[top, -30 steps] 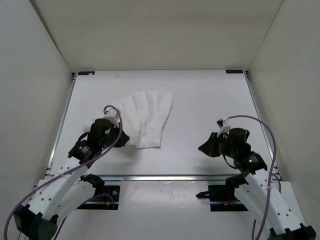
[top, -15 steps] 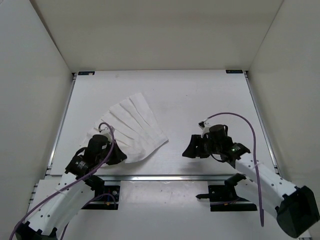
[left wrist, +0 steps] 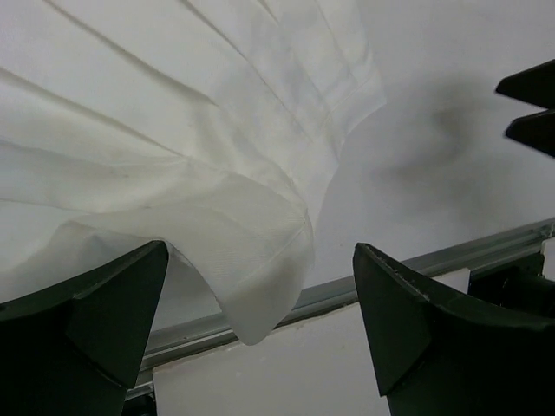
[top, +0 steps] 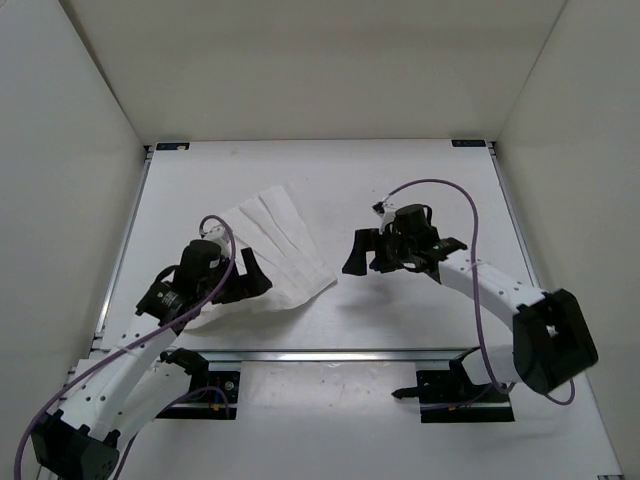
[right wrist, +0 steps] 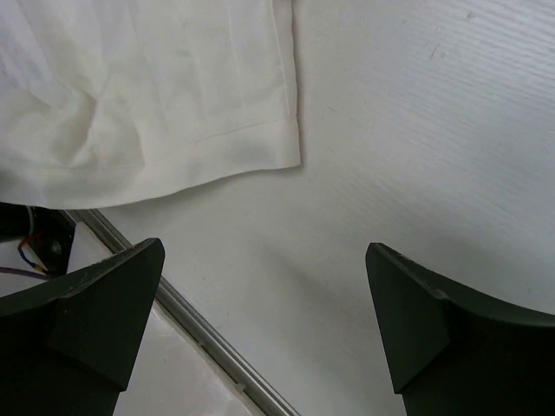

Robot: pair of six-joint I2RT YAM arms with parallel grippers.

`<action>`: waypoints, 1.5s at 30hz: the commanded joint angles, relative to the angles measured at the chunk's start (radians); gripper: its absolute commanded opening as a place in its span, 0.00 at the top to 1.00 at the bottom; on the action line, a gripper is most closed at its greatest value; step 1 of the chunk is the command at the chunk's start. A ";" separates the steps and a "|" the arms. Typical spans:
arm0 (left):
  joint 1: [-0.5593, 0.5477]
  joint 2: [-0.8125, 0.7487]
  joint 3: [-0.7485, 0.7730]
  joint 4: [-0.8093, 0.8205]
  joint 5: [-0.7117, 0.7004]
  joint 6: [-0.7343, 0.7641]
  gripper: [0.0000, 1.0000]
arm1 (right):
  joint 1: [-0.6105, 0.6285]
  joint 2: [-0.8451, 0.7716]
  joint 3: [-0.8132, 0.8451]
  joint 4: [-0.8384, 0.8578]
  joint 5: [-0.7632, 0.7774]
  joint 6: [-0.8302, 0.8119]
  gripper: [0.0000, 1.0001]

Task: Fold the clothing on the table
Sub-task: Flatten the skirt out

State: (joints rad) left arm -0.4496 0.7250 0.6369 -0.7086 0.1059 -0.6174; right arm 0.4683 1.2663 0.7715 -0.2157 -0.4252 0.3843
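Left hand point(top: 252, 281) has just opened, releasing the clothing point(top: 272, 240), now fanned toward the surface's point(top: 430, 190) near-left corner (its near hem rumpled). Right hand point(top: 360, 254), also newly open and empty, has swung in beside the clothing's right corner, probably for a fresh grasp.

Three plain white walls closed in the scene: a back wall point(top: 320, 70) across the top, with a left wall point(top: 60, 200) and a right wall point(top: 585, 180) slanting down from it. At the foot of the back wall sat two small dark fittings, a left bracket point(top: 172, 146) near the left wall and a right bracket point(top: 470, 143) near the right wall. Along the near side ran a white ledge point(top: 320, 400). It carried a black left plate point(top: 222, 390) and a black right plate point(top: 440, 405), well apart.
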 commanded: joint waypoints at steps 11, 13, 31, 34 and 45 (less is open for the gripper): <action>0.037 0.128 0.151 -0.141 -0.029 -0.024 0.01 | 0.006 0.450 0.279 0.052 -0.256 -0.087 0.01; 0.026 0.154 0.175 -0.141 -0.044 -0.001 0.01 | 0.029 0.476 0.301 0.065 -0.251 -0.090 0.00; 0.100 0.116 0.058 -0.075 0.008 -0.033 0.01 | 0.099 0.676 0.391 -0.134 -0.241 -0.239 0.30; 0.098 0.113 0.043 -0.072 0.020 -0.027 0.01 | 0.104 0.677 0.376 -0.107 -0.257 -0.220 0.54; 0.082 0.218 0.038 -0.054 0.038 0.007 0.02 | -0.001 0.556 0.364 -0.045 -0.172 -0.099 1.00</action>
State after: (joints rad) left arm -0.3523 0.9092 0.6765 -0.7876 0.1162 -0.6205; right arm 0.5438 1.9480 1.1473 -0.2901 -0.6724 0.2527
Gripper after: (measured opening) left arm 0.986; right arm 0.028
